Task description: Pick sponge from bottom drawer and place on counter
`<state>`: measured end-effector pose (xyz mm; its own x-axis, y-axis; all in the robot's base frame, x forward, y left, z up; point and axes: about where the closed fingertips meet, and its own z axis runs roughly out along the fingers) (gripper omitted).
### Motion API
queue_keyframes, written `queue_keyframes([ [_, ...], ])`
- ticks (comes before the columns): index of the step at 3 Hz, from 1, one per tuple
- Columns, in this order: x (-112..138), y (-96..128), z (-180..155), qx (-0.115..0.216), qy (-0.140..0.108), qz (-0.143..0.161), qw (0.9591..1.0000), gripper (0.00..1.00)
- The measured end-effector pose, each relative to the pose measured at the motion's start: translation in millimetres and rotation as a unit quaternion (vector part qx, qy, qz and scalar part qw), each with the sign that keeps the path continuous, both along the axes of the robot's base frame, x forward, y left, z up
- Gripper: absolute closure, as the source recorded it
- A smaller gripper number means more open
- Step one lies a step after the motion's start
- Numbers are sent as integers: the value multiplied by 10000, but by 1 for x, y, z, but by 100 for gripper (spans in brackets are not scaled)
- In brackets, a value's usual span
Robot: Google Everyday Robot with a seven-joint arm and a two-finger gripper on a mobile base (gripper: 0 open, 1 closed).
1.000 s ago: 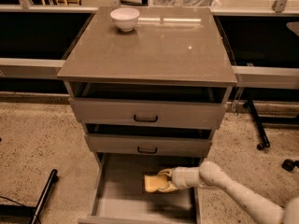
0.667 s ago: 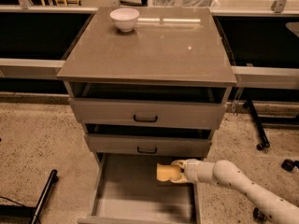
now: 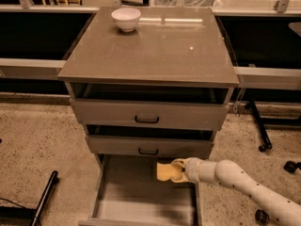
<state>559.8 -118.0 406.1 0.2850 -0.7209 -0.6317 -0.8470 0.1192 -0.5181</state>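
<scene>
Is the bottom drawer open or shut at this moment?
Open. The bottom drawer is pulled out from under the two upper ones, its grey floor showing, and the gripper holds the sponge over its back part.

So the sponge (image 3: 165,172), a small yellow-tan block with wavy edges, is pinched at its right end by the gripper (image 3: 179,170), over the far right part of the bottom drawer (image 3: 141,199). That drawer's pulled wide open toward the near side, a plain grey tray. The counter (image 3: 155,51) up top is a flat, glossy grey-brown slab, wider than the drawer.
</scene>
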Motion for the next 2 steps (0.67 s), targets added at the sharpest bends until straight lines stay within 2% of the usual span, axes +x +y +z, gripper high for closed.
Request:
queue_keyframes([
  [1,-37,19,65,-96,-429,774,9960,100],
  [2,-107,48,168,-591,-1317,1740,9741,100],
])
